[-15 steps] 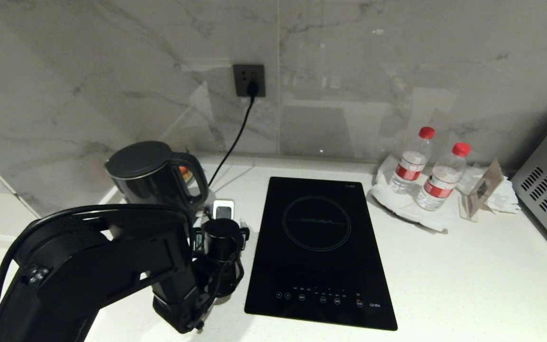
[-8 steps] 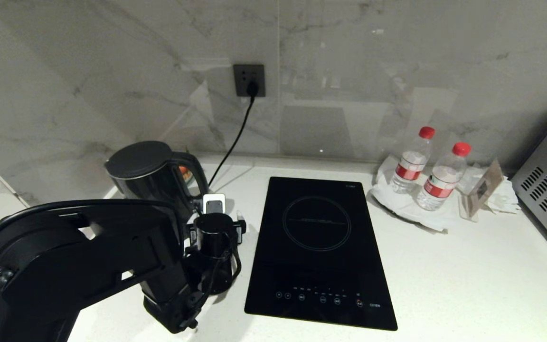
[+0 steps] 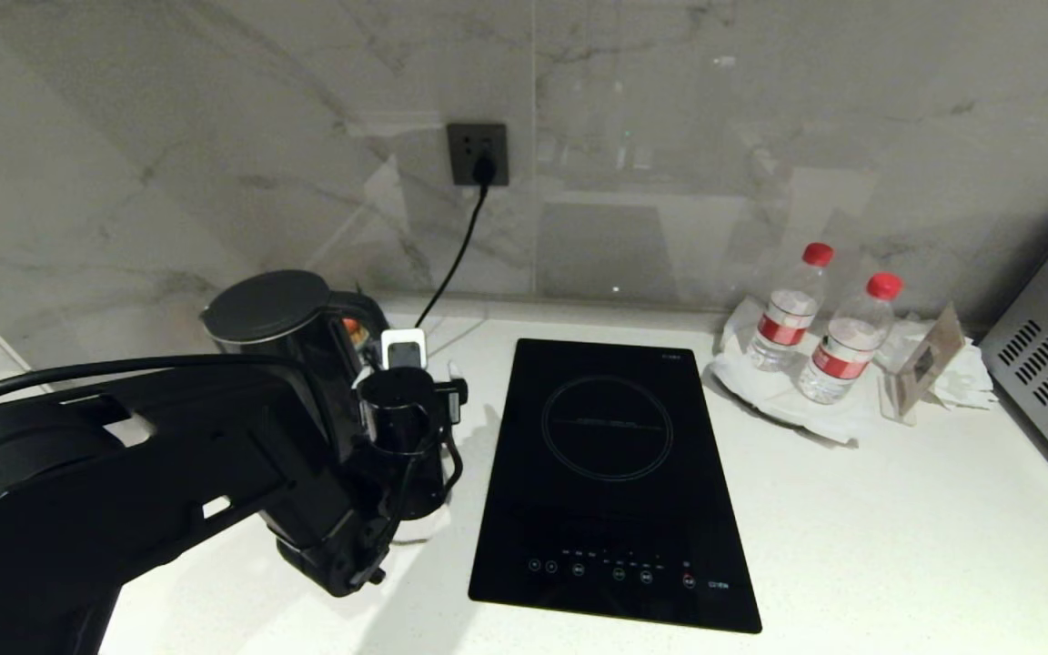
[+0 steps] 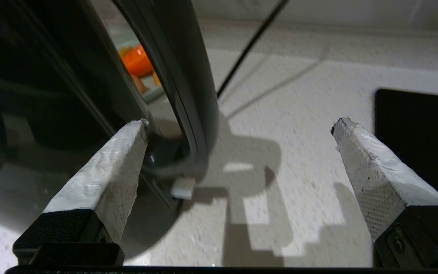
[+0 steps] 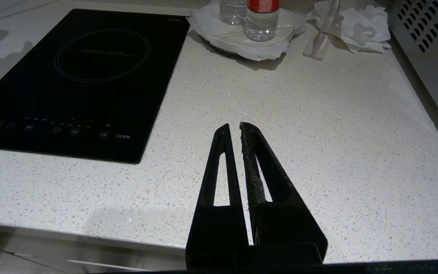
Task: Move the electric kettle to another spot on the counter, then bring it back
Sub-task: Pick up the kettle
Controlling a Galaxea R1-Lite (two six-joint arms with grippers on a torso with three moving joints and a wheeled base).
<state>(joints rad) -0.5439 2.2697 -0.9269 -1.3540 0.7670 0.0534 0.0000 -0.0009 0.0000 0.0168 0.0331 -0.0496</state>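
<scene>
Head view: the left gripper (image 4: 238,125) has been advanced up to the kettle (image 3: 283,332), at the counter's (image 3: 851,528) back left.
The jaws are spread wide and nothing is held; the handle (image 4: 188,95) is seen between them, close beside one finger (image 4: 105,171). The grasp appears imminent. The right gripper (image 5: 235,127) is parked, jaws together.

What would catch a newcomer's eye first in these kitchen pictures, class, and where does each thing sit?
The big black left arm fills the near left, its open left gripper straddling the handle of the electric kettle at the counter's back left. Next, the black cooktop lies mid-counter, and two red-capped bottles stand at the back right.
</scene>
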